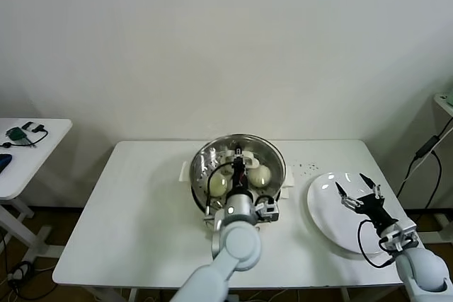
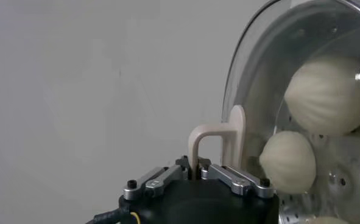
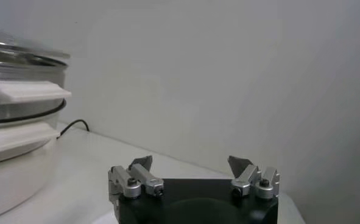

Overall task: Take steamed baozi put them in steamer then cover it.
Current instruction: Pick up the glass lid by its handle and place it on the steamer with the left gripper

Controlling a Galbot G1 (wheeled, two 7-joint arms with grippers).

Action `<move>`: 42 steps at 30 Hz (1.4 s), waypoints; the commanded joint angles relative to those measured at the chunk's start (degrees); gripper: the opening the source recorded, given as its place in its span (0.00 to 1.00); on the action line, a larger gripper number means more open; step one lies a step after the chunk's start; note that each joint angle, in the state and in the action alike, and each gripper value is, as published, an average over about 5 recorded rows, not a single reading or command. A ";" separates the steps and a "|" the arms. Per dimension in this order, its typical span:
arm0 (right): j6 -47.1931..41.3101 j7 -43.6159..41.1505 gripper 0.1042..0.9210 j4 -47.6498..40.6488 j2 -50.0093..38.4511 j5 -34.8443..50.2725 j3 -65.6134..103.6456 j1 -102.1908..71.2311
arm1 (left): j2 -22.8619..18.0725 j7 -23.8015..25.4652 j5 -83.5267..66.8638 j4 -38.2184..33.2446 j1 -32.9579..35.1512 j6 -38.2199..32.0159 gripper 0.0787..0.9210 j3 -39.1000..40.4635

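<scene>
The steamer [image 1: 200, 157] stands at the table's middle back, with the round glass lid [image 2: 259, 61] held just over it. My left gripper [image 1: 241, 158] is above its centre, shut on the lid's beige handle [image 2: 219, 143]. Cream-white baozi [image 1: 260, 173] lie inside under the glass; in the left wrist view two show whole [image 2: 329, 94] [image 2: 287, 161] and others are cut off at the edge. My right gripper [image 1: 357, 190] hangs open and empty over the white plate [image 1: 333, 228]. The right wrist view shows its spread fingers [image 3: 142, 164] and the steamer's side [image 3: 15, 122] with white handles.
The plate is bare and sits at the table's right, near the front edge. Dark specks [image 1: 306, 168] lie between steamer and plate. A small side table [image 1: 28, 150] with cables stands at the far left. A cable [image 1: 425, 150] hangs at the right.
</scene>
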 commanded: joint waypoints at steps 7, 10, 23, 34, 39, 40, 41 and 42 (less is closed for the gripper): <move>0.27 -0.34 0.88 -0.24 0.19 -0.42 0.21 -0.18 | 0.60 3.54 2.72 0.25 -1.39 1.98 0.08 0.48; 0.31 -0.40 0.88 -0.35 0.20 -0.44 0.25 -0.13 | 0.68 3.64 2.95 0.34 -1.04 1.75 0.08 0.39; 0.69 -0.66 0.88 -1.06 0.49 -0.82 0.47 0.05 | 0.57 3.33 2.91 1.08 -0.32 1.55 0.08 0.50; 0.80 -0.95 0.88 -1.20 0.59 -0.92 0.99 -0.18 | 0.45 3.10 3.68 1.21 -0.09 0.59 0.08 -0.01; 0.28 -1.11 0.88 -1.04 0.57 -1.62 1.15 -0.24 | 0.89 3.30 2.97 -0.34 0.18 0.23 0.10 -0.05; 0.05 -1.05 0.88 -0.98 0.55 -1.86 1.16 -0.25 | 1.17 3.31 2.70 -0.89 0.23 0.29 0.12 0.08; -0.25 -1.01 0.88 -0.92 0.53 -1.95 1.18 -0.24 | 1.52 3.31 2.40 -1.51 0.31 0.38 0.14 0.24; -0.58 -0.97 0.88 -0.86 0.50 -1.95 1.19 -0.23 | 1.91 3.28 2.07 -2.25 0.45 0.54 0.17 0.44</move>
